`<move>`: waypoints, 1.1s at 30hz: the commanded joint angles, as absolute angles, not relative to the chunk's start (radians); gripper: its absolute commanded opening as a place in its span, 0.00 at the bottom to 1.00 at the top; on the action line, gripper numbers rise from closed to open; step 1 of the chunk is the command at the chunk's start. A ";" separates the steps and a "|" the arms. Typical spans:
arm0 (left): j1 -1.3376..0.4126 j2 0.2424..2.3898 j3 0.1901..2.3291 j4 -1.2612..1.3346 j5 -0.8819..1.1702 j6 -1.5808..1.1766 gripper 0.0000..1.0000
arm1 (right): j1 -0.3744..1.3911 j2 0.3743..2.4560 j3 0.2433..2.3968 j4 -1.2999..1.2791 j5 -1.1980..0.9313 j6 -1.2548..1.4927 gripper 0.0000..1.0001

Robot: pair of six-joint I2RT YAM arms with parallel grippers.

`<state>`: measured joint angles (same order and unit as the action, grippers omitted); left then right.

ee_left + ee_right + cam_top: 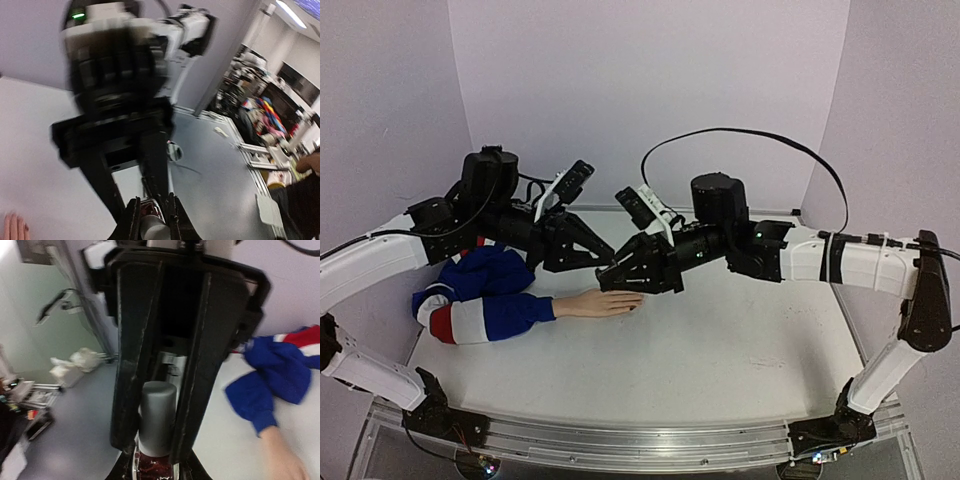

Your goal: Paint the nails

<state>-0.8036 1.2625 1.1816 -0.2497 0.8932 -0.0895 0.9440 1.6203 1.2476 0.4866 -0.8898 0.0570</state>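
Note:
The peach mannequin hand (598,304) lies flat on the table, its blue, white and red striped sleeve (480,300) to the left. Its nails (634,299) are too small to make out. Both grippers meet just above the fingertips. My left gripper (151,220) is shut on the grey cap (151,230) of the polish bottle. My right gripper (152,472) is shut on the dark red glass body (152,465) of the same bottle. The cap (157,417) sits on the bottle. The hand shows at the lower right of the right wrist view (285,462).
The white table (720,340) has lilac walls behind and at both sides. A black cable (750,135) arcs above the right arm. The bunched sleeve lies under the left arm. The metal rail (620,445) runs along the near edge.

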 commanded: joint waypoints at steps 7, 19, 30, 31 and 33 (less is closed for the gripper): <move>-0.892 1.237 1.243 -0.222 1.228 0.010 0.00 | 0.953 1.524 1.228 0.848 -1.225 0.176 0.00; -0.839 1.161 1.220 -0.303 0.545 -0.184 0.87 | 0.962 1.535 1.212 0.564 -0.529 -0.069 0.00; -0.836 1.277 1.298 -0.354 0.536 -0.250 0.47 | 1.056 1.583 1.235 0.547 -0.147 -0.144 0.00; -0.836 1.281 1.299 -0.355 0.533 -0.250 0.44 | 1.059 1.586 1.236 0.545 -0.142 -0.148 0.00; -0.836 1.285 1.302 -0.354 0.515 -0.253 0.37 | 1.060 1.588 1.235 0.546 -0.140 -0.152 0.00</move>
